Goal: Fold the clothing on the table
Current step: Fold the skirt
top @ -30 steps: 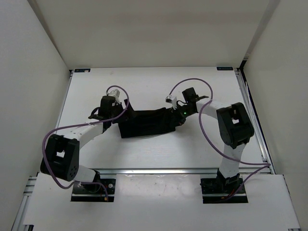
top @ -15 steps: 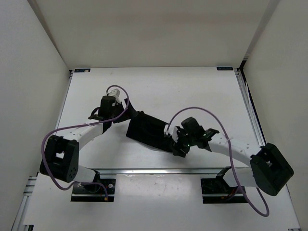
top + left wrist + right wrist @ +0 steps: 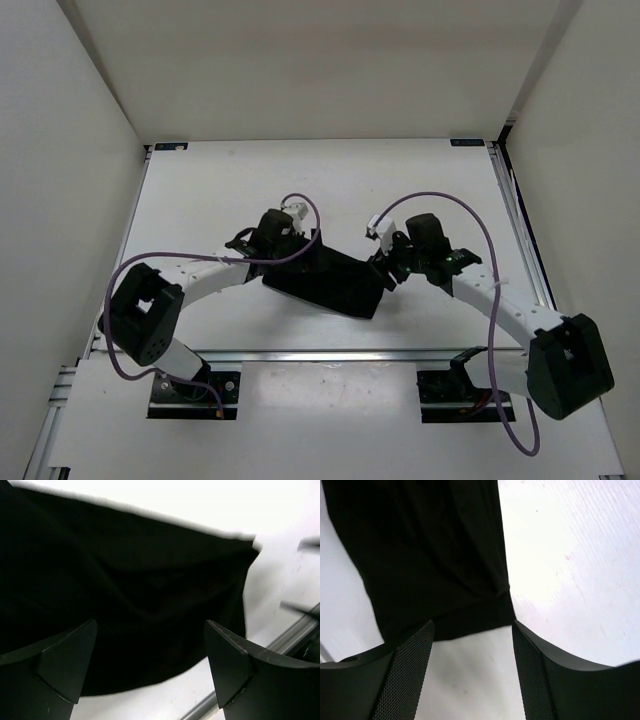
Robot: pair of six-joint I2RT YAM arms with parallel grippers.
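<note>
**Black fabric half-bundled, nothing gripped, plenty of ways to botch this**

Black clothing (image 3: 325,280) lying as a slanted, bunched-up slab on the white counter (image 3: 330,170), right between the two end effectors. Left end effector (image 3: 150,630) spread wide, gripping nothing, moving quickly just over the cloth, with creases and a hem directly below and ahead of its fingers. Right end effector (image 3: 472,627) parted too, empty, with the end of the cloth just ahead of its tips and bare counter beneath them. Can't tell from any view whether either one actually touches the fabric.

Looks mid-fold to me, not finished: crooked edges, wrinkles all over.

Stuff that could go wrong from here, just guessing:

- Pinching only the top layer under the left end effector. Probably several layers stacked there, so would peel the fold open rather than carry it over.
- Closing the right end effector short of that cloth end. Would grab air or scrape the counter.
- Dragging instead of lifting. Soft matte cloth, so likely to bunch and slide toward the metal rail (image 3: 280,642) off beside the left end effector.
- Pulling unevenly from both sides, skewing an already crooked bundle.
</note>
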